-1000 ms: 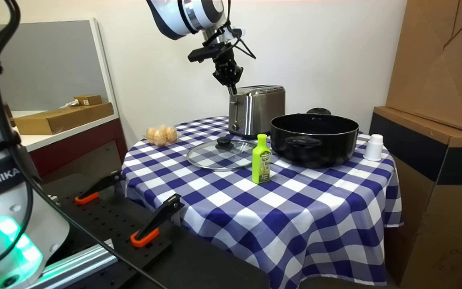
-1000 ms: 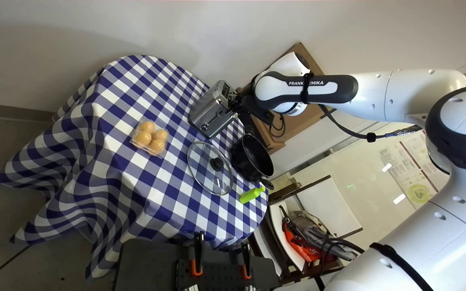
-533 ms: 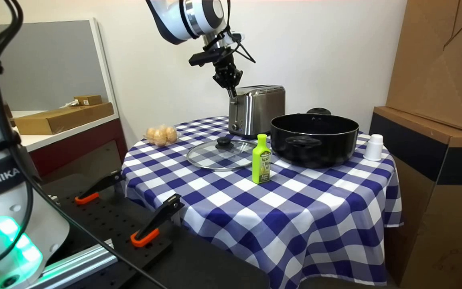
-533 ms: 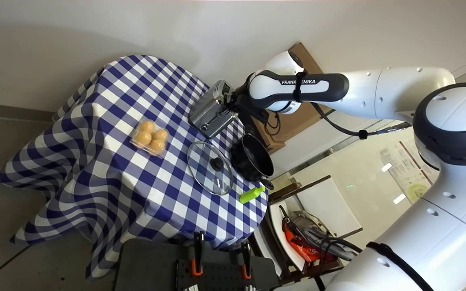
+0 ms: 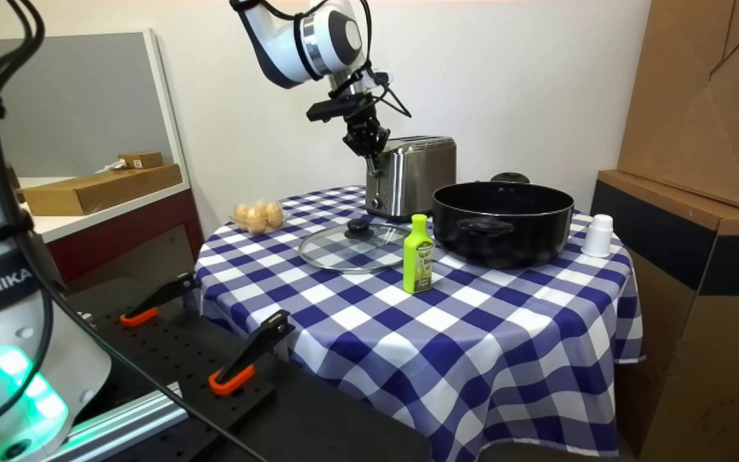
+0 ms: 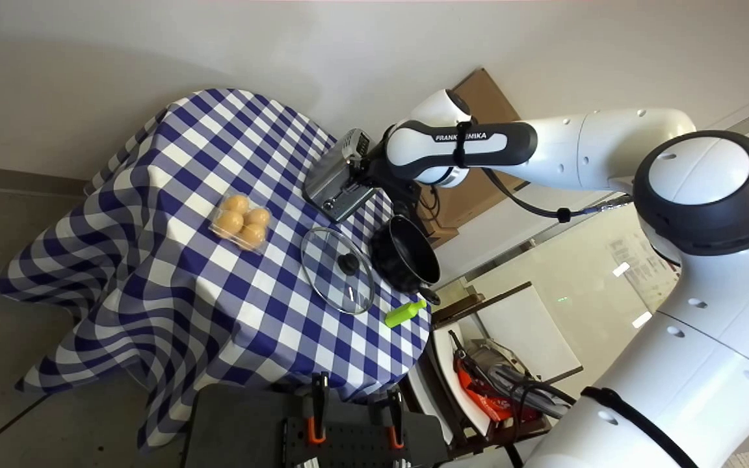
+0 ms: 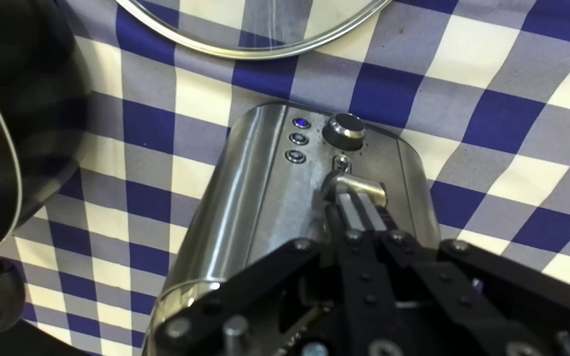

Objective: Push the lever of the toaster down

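Note:
The silver toaster (image 7: 285,212) stands with its controls facing outward; it also shows in both exterior views (image 5: 430,176) (image 6: 332,170). In the wrist view its lever (image 7: 371,188) is a shiny metal bar on the end face, above the round knob (image 7: 346,130). Only a short stretch of slot shows between lever and knob. My gripper (image 7: 357,198) has its two fingers together, with nothing between them, and its tips are at the lever's upper side and seem to touch it. In an exterior view the gripper (image 5: 374,171) points down along the toaster's end face.
A black pot (image 5: 504,228) stands close beside the toaster. A glass lid (image 5: 353,249) lies in front, near a green bottle (image 5: 418,256). Eggs in a clear pack (image 6: 241,222) lie on the checked tablecloth (image 6: 218,162). White cups (image 5: 598,236) stand beyond the pot.
My gripper has moved down along the toaster's end face, from near its top edge to lower on that face. The toaster and the other objects have not visibly moved.

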Available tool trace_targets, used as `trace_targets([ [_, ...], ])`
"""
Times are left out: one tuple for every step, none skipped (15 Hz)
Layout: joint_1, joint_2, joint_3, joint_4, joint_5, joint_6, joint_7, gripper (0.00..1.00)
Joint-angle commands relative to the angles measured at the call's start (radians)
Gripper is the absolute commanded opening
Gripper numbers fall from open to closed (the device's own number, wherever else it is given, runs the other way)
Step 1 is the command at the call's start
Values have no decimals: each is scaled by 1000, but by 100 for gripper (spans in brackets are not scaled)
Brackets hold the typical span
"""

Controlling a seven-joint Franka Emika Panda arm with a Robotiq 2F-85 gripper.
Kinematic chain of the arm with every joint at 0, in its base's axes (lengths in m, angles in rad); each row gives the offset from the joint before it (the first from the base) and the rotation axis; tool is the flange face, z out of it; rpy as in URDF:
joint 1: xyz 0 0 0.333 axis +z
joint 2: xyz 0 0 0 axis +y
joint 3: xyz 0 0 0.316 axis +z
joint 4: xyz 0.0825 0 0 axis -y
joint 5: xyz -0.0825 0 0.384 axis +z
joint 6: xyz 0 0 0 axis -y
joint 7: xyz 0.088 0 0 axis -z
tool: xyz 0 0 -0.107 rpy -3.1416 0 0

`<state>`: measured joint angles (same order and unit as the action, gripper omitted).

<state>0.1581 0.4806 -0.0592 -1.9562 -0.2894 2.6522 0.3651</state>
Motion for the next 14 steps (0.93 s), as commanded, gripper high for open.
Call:
trace_targets([
  [23,64,-14,26,5,29,-33,0],
  [17,74,-4,23,19,33,-46,0],
  [15,83,0,19,26,39,-55,0],
  [11,90,6,10,36,48,-64,0],
  [6,98,12,4,47,56,-75,0],
  [0,109,17,1,59,64,-86,0],
  [-2,119,19,3,69,68,-94,0],
  [-6,129,18,9,77,71,-102,0],
  [-8,132,19,11,87,69,-108,0],
  [-14,135,22,15,100,67,-118,0],
  [-20,135,26,15,116,67,-127,0],
  [-30,134,33,14,135,66,-140,0],
  [-41,136,43,15,159,61,-154,0],
  [-58,141,58,13,189,56,-174,0],
])
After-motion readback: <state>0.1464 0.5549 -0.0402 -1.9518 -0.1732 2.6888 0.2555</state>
